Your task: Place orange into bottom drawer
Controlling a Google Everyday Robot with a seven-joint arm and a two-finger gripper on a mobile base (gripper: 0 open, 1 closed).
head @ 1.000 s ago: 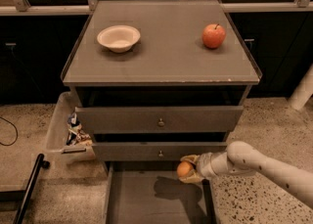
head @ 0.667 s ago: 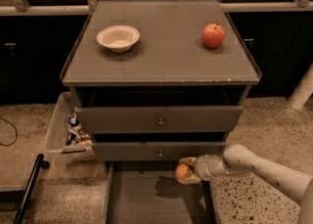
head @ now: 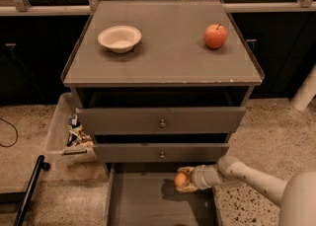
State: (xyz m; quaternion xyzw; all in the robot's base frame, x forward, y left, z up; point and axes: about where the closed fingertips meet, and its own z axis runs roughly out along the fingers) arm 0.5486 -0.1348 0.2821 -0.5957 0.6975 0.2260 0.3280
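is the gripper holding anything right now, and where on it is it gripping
Yes: the gripper holds the orange, pinched across its sides, above the open bottom drawer.

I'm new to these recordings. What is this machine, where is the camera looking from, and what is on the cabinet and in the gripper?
This is a mobile robot with one arm that ends in a two-finger gripper. The single camera looks down at the front of a grey cabinet. A white bowl and a red-orange apple sit on top of it. The arm reaches in from the lower right. The gripper holds the orange above the pulled-out bottom drawer, near its back right corner.
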